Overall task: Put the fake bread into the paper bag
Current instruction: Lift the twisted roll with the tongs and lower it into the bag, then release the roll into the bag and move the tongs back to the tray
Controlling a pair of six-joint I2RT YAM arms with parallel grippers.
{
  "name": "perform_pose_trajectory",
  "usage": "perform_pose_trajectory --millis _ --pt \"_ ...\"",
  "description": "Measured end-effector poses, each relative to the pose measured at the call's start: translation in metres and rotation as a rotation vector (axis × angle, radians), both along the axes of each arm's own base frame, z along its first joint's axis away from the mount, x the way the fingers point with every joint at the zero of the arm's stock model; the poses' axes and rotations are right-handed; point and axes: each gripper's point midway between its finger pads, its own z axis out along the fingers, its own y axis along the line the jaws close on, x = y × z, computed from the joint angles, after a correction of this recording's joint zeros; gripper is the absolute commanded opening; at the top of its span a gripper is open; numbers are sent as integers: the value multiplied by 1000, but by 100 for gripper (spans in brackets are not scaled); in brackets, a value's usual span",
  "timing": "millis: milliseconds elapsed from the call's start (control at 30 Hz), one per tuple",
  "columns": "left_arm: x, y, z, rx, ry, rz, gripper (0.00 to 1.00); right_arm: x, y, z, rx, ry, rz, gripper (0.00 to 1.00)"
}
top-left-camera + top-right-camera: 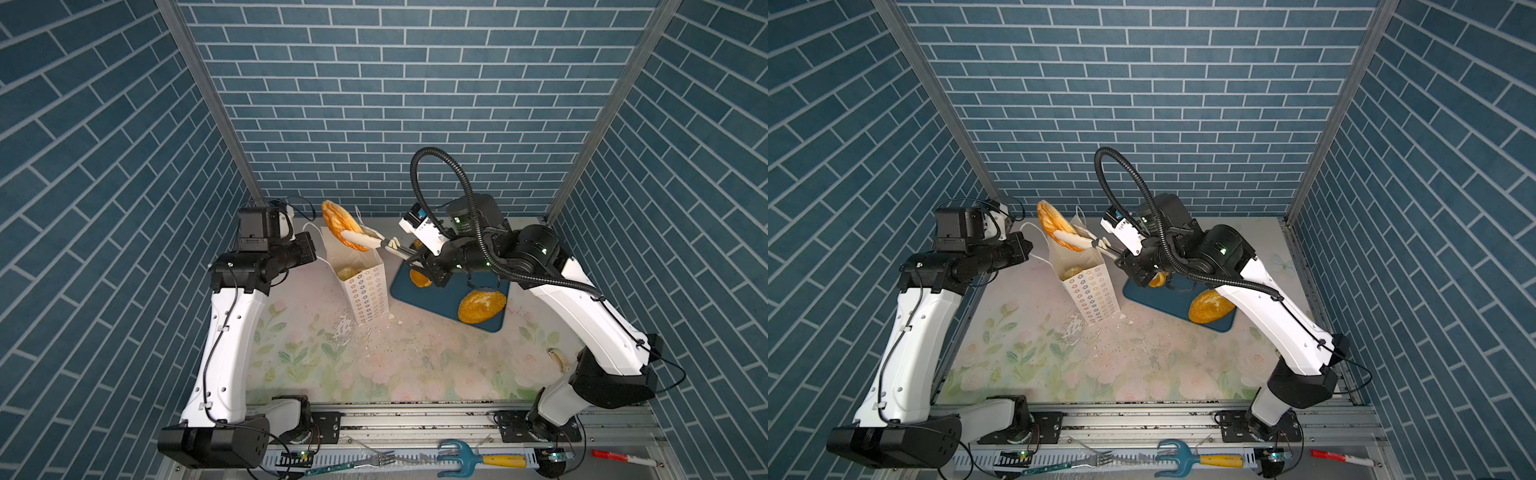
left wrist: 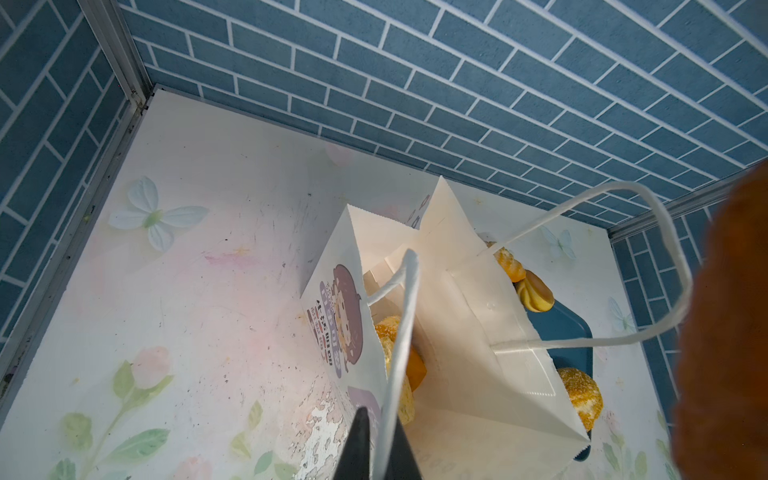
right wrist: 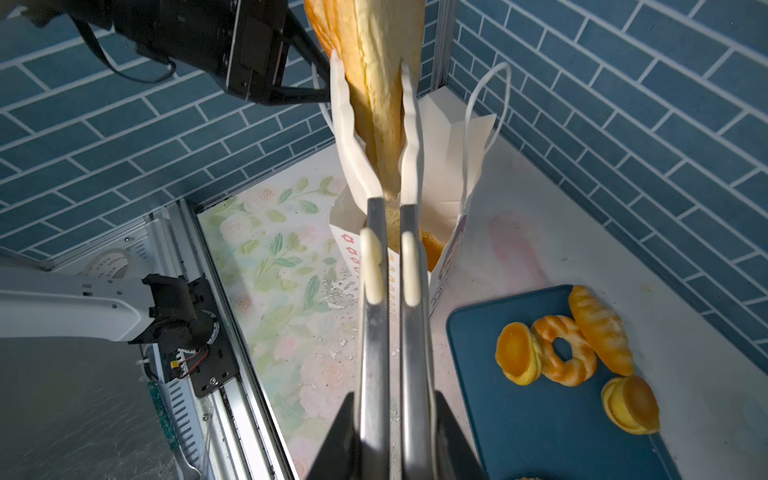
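Tongs [image 3: 376, 332] in R pincer [image 3: 395, 436] clamp bread [image 3: 374, 83]; L pincer [image 2: 380, 453] nips bag cord [image 2: 401, 332].

held bread [image 3: 376, 83], far end off-frame

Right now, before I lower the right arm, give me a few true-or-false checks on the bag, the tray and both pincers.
1. The right pincer grips tongs that clamp a flat loaf above the paper bag. True.
2. The paper bag is empty. False: sugared bread lies inside.
3. The left pincer is shut on the bag's cord handle. True.
4. The blue tray is bare. False: a croissant, a ring and buns lie on it.
5. The bag lies on its side. False: it stands upright with its mouth open.
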Motion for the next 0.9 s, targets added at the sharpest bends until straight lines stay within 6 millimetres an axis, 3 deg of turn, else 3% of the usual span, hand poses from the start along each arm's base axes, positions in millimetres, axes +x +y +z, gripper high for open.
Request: perform_pose_trajectory --millis 200,400,567,900 --pt "0 0 0 -1 2 0 10 -2 2 -29 -52 67 -5 9" --pt "0 0 0 -3 2 -2 10 4 5 -45 -88 90 -14 11" --pt "0 0 -1 0 4 -4 10 16 8 -63 -126 118 -35 20" --pt "2 -1 -3 5 7 -11 10 21 3 -50 -122 110 -47 33"
